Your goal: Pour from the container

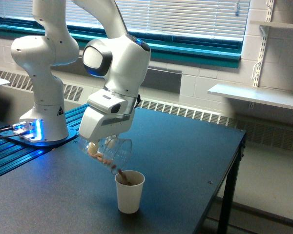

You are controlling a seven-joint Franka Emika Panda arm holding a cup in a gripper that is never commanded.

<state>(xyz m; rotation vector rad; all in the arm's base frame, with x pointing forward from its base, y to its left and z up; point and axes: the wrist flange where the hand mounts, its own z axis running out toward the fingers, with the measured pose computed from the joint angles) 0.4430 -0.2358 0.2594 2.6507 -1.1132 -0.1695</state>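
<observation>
Below the gripper (103,145), whose fingers are closed around it, the clear container (110,153) tilts mouth-down just above the paper cup (129,191) on the table (185,156), so its brown bits drop straight in

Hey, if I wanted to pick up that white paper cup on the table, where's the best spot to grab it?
Grip the paper cup around its middle wall, coming from the exterior view's right. It stands upright, and the tilted container in the gripper hangs over its rim on the left, so that side and the top look blocked.
</observation>
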